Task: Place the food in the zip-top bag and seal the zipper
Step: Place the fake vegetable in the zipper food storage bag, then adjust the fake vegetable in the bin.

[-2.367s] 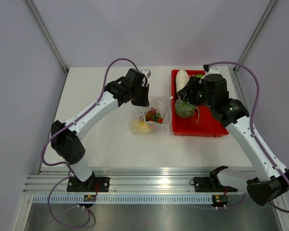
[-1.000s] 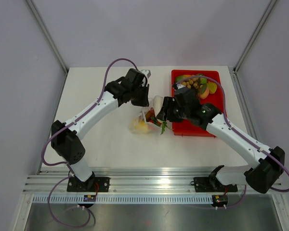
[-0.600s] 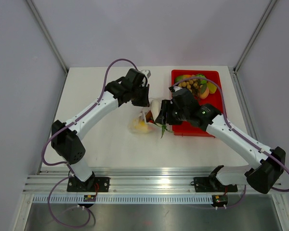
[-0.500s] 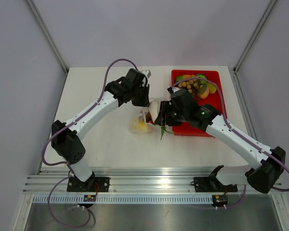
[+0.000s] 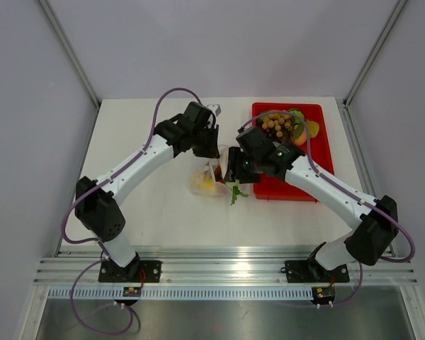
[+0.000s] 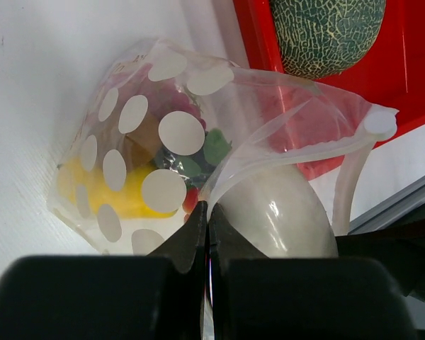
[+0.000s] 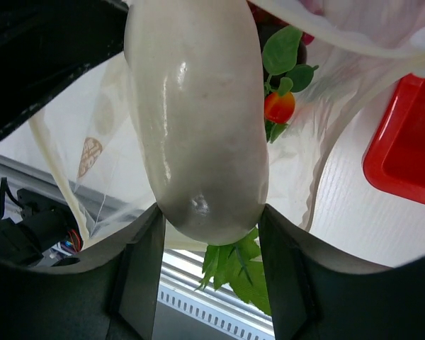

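At table centre, just left of the red tray [image 5: 287, 106], the zip-top bag [image 6: 149, 163] is being held with its mouth open toward the tray. Its far edge is being pinched by the left gripper [image 6: 207, 212], jaws pressed together on the film. The zipper [image 6: 319, 145] is being kept apart, unsealed, along the mouth edge. A yellow piece [image 6: 127, 195] plus red and green bits are being seen through the dotted film, inside the bag. A white radish [image 7: 198, 120] is being gripped across its body by the right gripper [image 7: 209, 212], one finger on each side, its rounded end being held inside the bag mouth and its green leaves [image 7: 237, 269] hanging outside. A netted melon [image 6: 326, 32] is being left in the tray.
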Controlling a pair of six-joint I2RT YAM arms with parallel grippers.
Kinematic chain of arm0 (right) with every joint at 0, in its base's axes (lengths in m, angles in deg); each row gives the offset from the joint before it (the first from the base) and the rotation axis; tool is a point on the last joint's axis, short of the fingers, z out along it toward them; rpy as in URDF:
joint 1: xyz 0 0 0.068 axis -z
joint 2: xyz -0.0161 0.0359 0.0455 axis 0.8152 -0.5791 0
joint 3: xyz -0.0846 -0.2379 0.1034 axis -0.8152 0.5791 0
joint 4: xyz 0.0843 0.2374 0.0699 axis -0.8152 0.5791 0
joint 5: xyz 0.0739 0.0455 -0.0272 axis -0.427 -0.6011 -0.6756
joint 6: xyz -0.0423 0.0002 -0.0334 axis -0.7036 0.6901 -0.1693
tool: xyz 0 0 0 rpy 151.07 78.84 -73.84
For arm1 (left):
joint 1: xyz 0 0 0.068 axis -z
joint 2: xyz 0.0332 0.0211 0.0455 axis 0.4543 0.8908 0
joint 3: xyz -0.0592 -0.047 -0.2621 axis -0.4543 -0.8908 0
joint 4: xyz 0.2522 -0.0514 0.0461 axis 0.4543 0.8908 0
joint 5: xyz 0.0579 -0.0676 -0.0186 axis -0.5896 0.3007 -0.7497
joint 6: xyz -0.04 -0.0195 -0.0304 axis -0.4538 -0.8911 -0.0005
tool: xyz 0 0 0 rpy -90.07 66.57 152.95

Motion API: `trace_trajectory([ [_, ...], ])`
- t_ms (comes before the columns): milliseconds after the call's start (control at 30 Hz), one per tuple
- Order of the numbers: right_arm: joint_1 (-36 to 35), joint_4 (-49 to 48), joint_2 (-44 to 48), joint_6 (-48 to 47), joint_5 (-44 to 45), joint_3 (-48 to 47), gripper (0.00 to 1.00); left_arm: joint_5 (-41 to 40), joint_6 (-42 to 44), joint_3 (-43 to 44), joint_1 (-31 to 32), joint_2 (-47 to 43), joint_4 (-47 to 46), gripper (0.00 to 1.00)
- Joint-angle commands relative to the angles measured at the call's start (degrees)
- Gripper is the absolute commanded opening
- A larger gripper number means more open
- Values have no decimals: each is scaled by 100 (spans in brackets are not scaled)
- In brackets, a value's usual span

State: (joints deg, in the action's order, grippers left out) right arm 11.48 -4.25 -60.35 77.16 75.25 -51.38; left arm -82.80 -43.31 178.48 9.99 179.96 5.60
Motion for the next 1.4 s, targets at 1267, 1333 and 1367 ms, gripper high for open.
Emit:
trace_trajectory([
  [1267, 902, -23, 1069, 113, 1088, -307, 38, 391, 86, -359, 8, -574, -391, 0],
  [1333, 1341, -58, 1298, -1, 922, -139, 39, 427, 78, -280, 8, -539, -347, 0],
  [1367, 1760, -67, 1430, -132, 921, -17, 42, 401, 78, -271, 8, -539, -338, 0],
])
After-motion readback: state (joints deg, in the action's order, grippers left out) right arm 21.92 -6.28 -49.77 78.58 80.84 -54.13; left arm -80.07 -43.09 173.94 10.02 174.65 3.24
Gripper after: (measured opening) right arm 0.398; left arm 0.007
